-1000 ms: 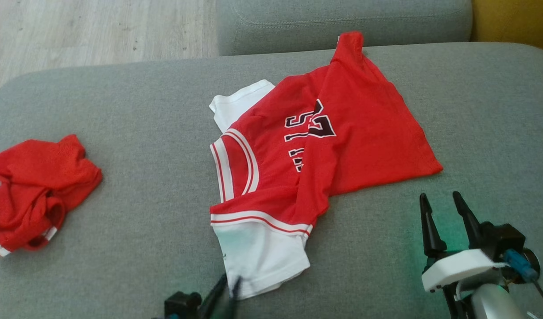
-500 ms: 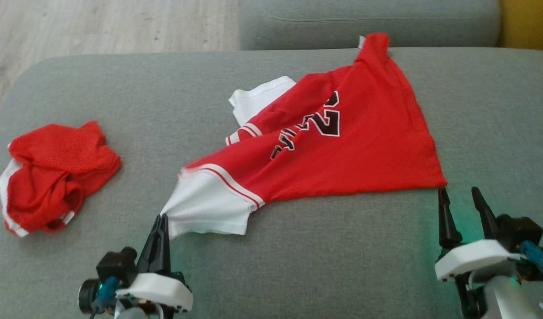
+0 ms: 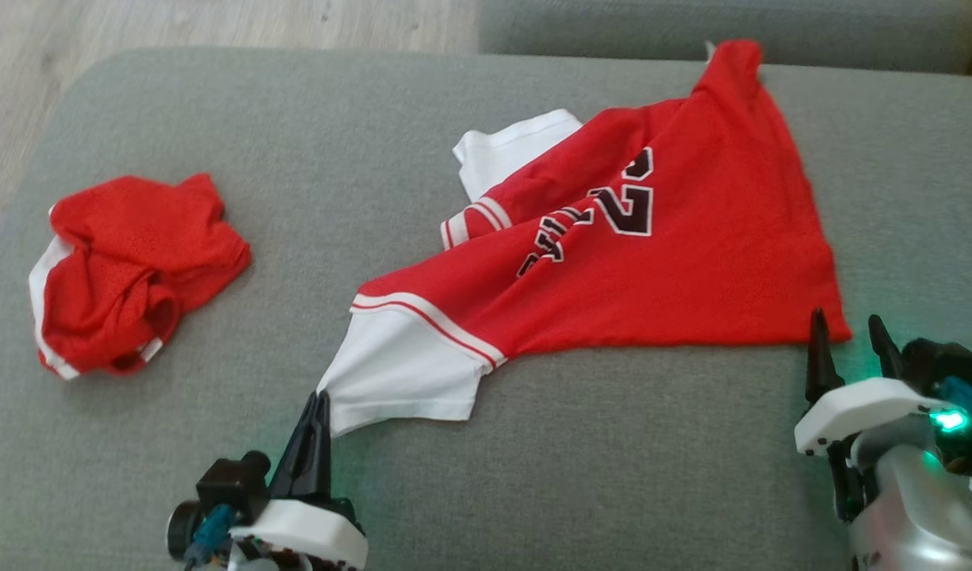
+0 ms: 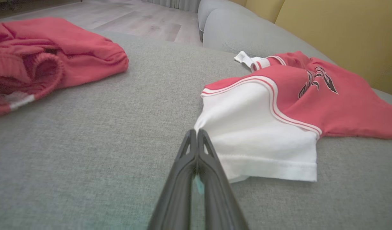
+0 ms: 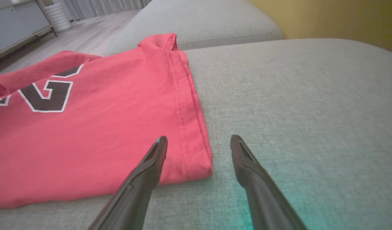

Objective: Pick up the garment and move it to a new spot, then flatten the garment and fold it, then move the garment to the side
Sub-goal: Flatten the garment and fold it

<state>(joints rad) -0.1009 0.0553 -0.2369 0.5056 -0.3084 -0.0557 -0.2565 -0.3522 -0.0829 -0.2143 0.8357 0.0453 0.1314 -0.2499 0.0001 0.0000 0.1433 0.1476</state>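
l gripper (image 3: 319, 400) clenched on the white sleeve tip of the garment (image 3: 676, 277), mid sofa cushion (image 3: 359, 119) twd its near edge. r gripper (image 3: 846, 319) jaws released at hem corner (no grip). flattening half done imo; fold + side move left.

**Operator:** Which finishes should you note on the sofa (image 3: 216, 143)?
**Guide:** Grey woven upholstery, matt, with a coarse visible grain. Beyond it, the floor (image 3: 216, 24) shows pale wood planks with a low sheen.
**Operator:** And the garment (image 3: 692, 277)?
**Guide:** You see smooth, matt red cloth, a white cloth sleeve (image 3: 407, 373) with a stitched hem, and flat dark printed figures. The second red garment (image 3: 129, 270) is a rougher, open mesh knit.
**Operator:** The left gripper (image 3: 318, 396)?
**Guide:** Its fingers (image 4: 183, 179) look like dark matt plastic. The housing (image 3: 304, 535) looks like white, smooth, slightly glossy plastic.
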